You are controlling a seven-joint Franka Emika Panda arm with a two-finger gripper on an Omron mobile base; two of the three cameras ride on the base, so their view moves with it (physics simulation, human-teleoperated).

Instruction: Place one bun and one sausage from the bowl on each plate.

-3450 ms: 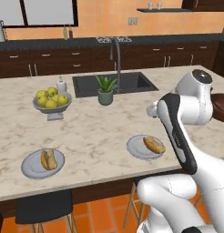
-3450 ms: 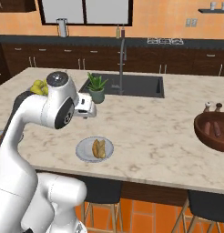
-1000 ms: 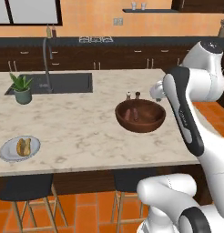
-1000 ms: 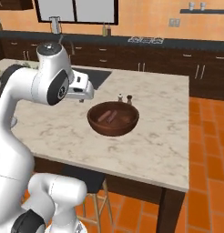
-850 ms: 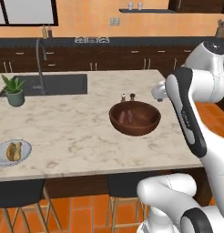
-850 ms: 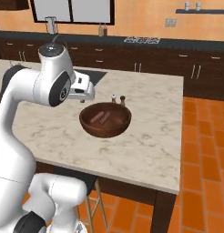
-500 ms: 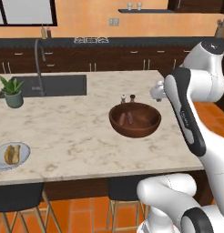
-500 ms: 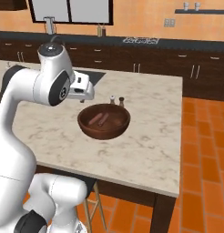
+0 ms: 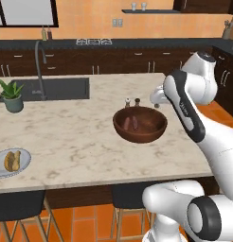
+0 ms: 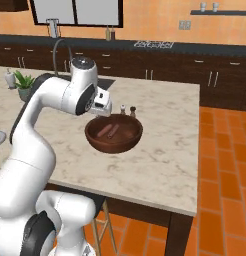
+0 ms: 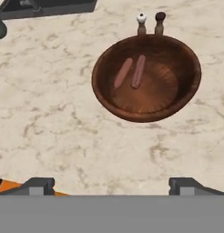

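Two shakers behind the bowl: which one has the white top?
The left shaker in the hand view has the white top; the right shaker beside it has a dark brown top. Both stand behind the bowl.

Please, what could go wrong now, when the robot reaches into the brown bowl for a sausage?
1. The two sausages lie side by side, close together, in the bowl. The open gripper might catch both or push one aside.
2. The salt and pepper shakers stand just behind the bowl's rim; a careless approach could knock them over.
3. The plate with a bun sits far along the counter, so the carry is long.
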